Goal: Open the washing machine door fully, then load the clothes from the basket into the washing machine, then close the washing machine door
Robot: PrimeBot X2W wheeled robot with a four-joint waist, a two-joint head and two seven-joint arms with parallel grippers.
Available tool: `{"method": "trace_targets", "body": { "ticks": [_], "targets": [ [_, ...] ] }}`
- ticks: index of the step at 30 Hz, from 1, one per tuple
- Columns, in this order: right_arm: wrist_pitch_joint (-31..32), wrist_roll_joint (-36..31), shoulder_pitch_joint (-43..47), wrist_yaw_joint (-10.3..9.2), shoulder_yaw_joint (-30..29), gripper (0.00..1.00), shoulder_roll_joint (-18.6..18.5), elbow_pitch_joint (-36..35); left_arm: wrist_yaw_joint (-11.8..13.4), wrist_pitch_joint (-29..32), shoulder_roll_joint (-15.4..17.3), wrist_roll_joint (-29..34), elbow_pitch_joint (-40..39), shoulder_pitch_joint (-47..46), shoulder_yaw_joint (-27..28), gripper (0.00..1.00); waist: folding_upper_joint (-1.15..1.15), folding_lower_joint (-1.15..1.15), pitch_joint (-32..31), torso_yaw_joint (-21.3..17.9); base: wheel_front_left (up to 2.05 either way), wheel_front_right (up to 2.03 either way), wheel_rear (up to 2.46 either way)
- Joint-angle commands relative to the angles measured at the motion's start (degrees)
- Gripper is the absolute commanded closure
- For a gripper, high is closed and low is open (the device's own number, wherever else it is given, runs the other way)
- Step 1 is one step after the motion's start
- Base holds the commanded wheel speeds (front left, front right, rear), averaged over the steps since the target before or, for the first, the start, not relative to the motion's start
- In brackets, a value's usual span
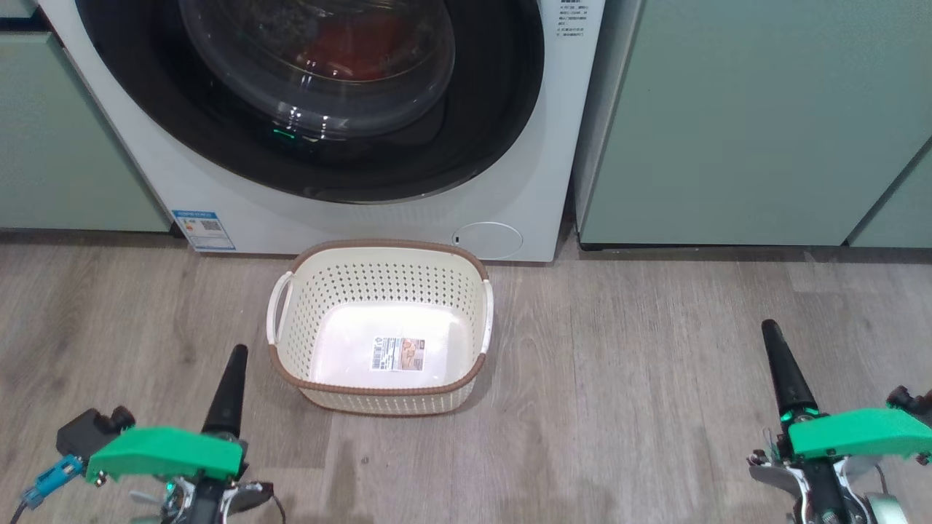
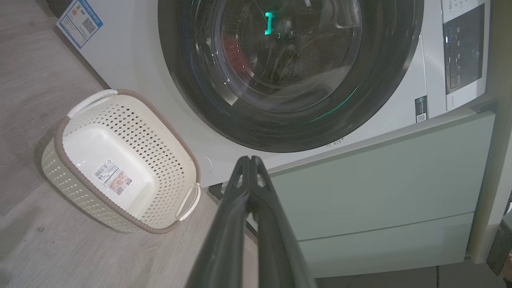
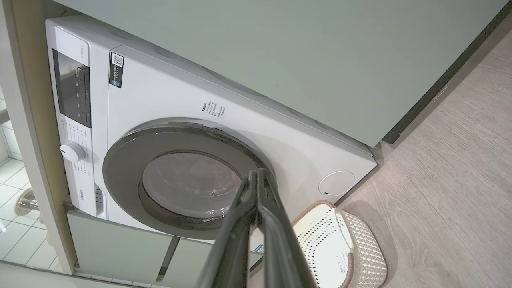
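The left hand (image 1: 237,358) and right hand (image 1: 770,333) were closed, holding nothing. The red jersey (image 1: 349,47) lay behind the washing machine door (image 1: 495,109), which looked shut; the basket (image 1: 378,287) was empty. If not pressed fully home, the door might swing open.

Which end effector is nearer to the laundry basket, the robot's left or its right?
Left. The left end effector lies just off the near left corner of the laundry basket; the right end effector is well off to the basket's right.
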Motion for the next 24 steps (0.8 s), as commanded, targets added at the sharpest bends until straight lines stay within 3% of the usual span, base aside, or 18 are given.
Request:
{"method": "trace_targets", "body": {
  "ticks": [1,24],
  "targets": [
    [0.4,1.7,-3.3,0.00,0.6,1.00,-1.1,-1.6,-0.5,0.5,0.1,-1.7,-1.4,-3.3,1.8,1.00,0.00,0.00,0.0,0.0,0.00,0.00,0.00],
    [3.4,16.7,-5.3,-0.01,0.3,1.00,-1.1,0.7,-1.6,4.5,-0.3,-17.1,0.3,-4.8,4.6,1.00,0.00,0.00,-0.5,0.4,0.00,0.00,0.00]
  ]
}}
